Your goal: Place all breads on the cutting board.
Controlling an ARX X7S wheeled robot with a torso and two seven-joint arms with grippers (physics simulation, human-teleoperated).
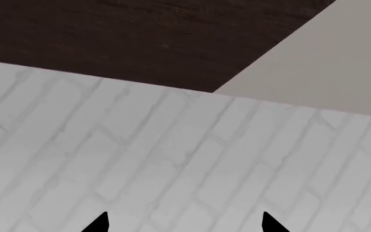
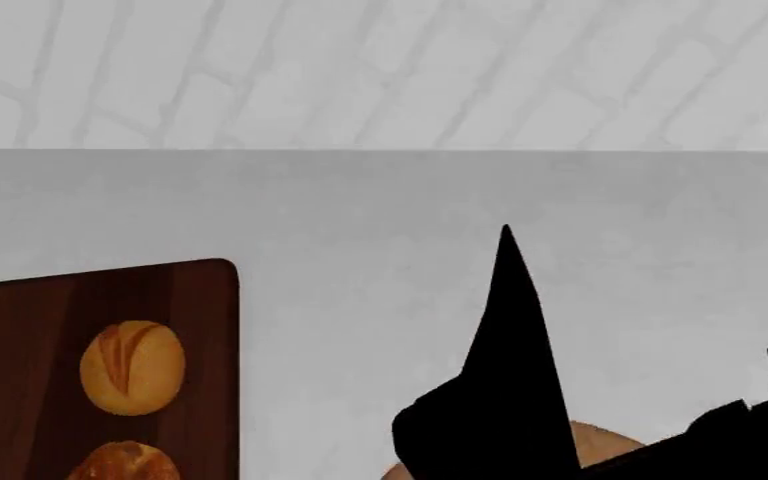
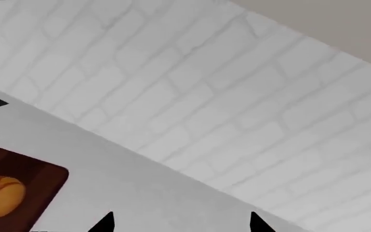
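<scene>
Both breads sit on the cutting board (image 2: 37,340), well off to the left of the right gripper (image 3: 180,222): the smooth slashed roll (image 2: 132,367) mid-board, the crusty roll (image 2: 123,464) just nearer the robot, cut by the frame edge. Right gripper tips spread apart, nothing between them, raised over the grey tabletop (image 2: 384,240). Left gripper (image 1: 185,223) likewise spread and empty, facing the white brick wall (image 1: 172,159), with no bread in its view.
</scene>
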